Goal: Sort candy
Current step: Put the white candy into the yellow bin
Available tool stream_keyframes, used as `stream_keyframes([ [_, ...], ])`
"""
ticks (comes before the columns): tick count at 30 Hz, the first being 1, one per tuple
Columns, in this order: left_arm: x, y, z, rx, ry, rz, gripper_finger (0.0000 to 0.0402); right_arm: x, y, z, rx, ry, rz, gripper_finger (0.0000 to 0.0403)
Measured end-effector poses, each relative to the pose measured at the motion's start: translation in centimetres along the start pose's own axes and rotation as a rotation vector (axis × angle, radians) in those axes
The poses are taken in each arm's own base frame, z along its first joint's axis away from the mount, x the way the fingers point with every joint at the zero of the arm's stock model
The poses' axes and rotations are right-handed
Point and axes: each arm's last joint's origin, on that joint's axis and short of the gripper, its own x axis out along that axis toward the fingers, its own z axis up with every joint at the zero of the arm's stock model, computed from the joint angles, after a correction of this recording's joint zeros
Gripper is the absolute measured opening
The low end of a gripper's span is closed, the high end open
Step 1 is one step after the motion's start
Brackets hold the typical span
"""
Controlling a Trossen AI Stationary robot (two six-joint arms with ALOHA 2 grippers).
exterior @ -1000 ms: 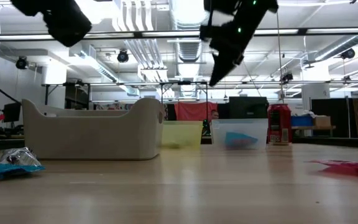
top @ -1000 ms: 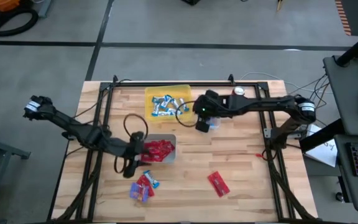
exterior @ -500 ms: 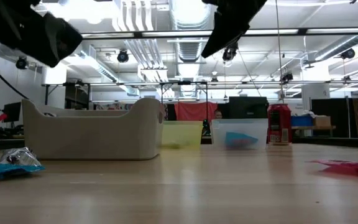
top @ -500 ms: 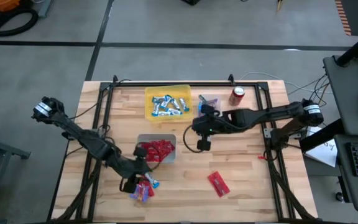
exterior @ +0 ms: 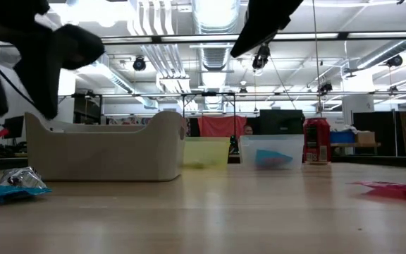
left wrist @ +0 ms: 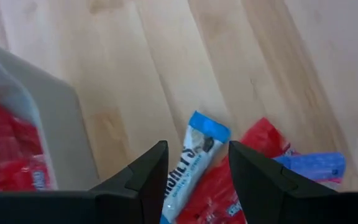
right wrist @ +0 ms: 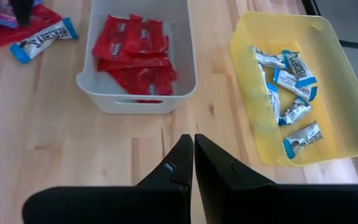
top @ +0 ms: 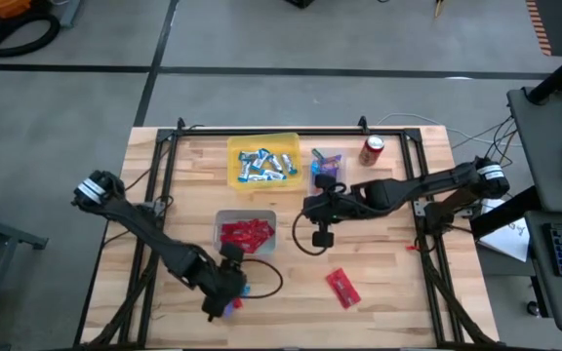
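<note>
A small loose pile of candy (top: 230,300) lies near the table's near-left part: a blue-and-silver mini bar (left wrist: 194,155), a red packet (left wrist: 260,142) and a blue packet (left wrist: 309,165). My left gripper (left wrist: 194,163) hangs open right above it, a finger on either side of the mini bar, touching nothing. Another red packet (top: 342,288) lies flat toward the near right. My right gripper (right wrist: 193,152) is shut and empty, raised over the table's middle (top: 322,234), right of the white bin.
The white bin (top: 245,234) holds red packets. The yellow bin (top: 261,161) holds blue-and-silver bars. A small clear bin (top: 328,164) holds purple-blue packets, and a red soda can (top: 372,149) stands beside it. Bare wood lies between the bins and the near edge.
My left gripper has moved from over the white bin toward the near edge and now hangs above the loose pile. My right gripper has moved away from the clear bin toward the near edge, to the table's middle.
</note>
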Motion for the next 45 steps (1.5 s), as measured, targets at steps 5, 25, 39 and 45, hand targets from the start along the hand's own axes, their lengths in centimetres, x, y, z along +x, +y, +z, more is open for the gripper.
stream_keyframes([
  [5,1.9,-0.6,-0.3,0.019,0.077,-0.005,0.0152,-0.2,0.7,0.0,-0.015,-0.004,0.015,0.0009],
  [25,4.3,-1.0,-0.6,-0.014,0.115,0.015,0.0125,-0.7,2.6,-0.1,-0.016,-0.016,0.057,0.0009],
  [39,5.0,-1.3,-0.4,-0.041,0.090,-0.021,0.0043,-0.7,2.7,-0.1,-0.014,-0.015,0.058,0.0009],
  [45,4.9,-1.4,-0.2,-0.045,0.071,-0.029,0.0007,-0.8,2.9,-0.1,-0.020,-0.016,0.063,0.0009],
])
